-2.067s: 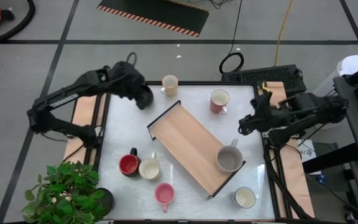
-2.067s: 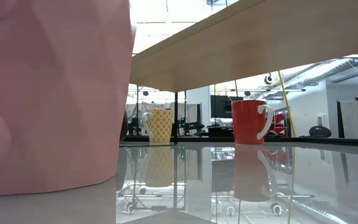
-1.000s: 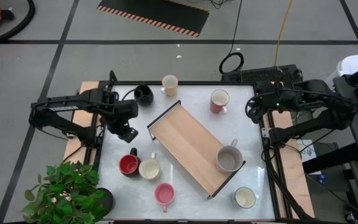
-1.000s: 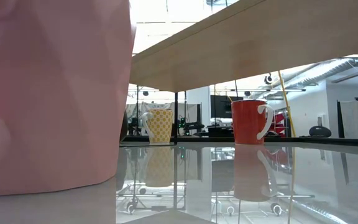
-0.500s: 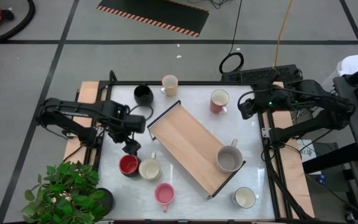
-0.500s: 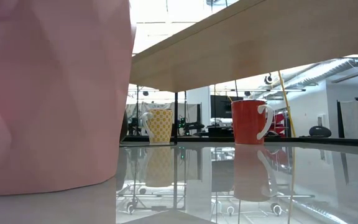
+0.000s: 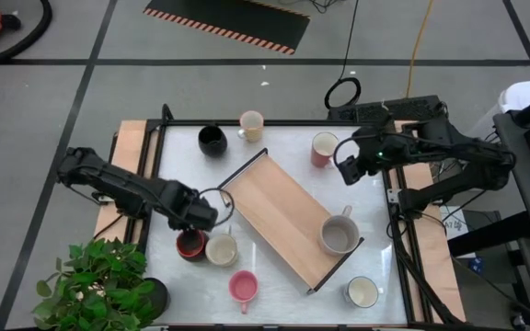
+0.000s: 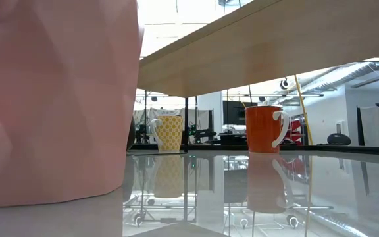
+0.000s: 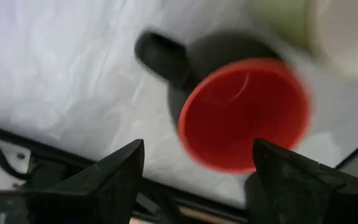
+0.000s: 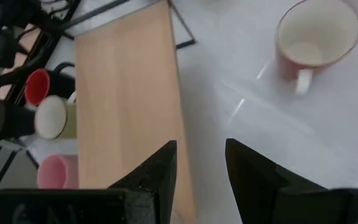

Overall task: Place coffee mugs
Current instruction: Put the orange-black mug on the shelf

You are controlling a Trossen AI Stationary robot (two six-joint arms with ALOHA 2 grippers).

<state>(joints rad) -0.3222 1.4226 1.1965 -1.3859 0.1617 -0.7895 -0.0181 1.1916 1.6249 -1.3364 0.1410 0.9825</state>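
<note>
Red inside and black outside, the mug [image 7: 190, 244] sits at lower left of the high view, touching a cream mug [image 7: 221, 249]. Directly above it hangs the left gripper [image 7: 207, 211], jaws spread wide, arm stretched low across the bench [image 7: 283, 142], probably lining up a grasp. Right gripper [image 7: 347, 169], jaws partly apart and empty, waits beside the red mug [image 7: 324, 148] with a cream inside near the wooden tray [image 7: 279, 211].

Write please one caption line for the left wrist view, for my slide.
Left gripper, jaws open, hovers over the black mug with red inside on the white table.
</note>
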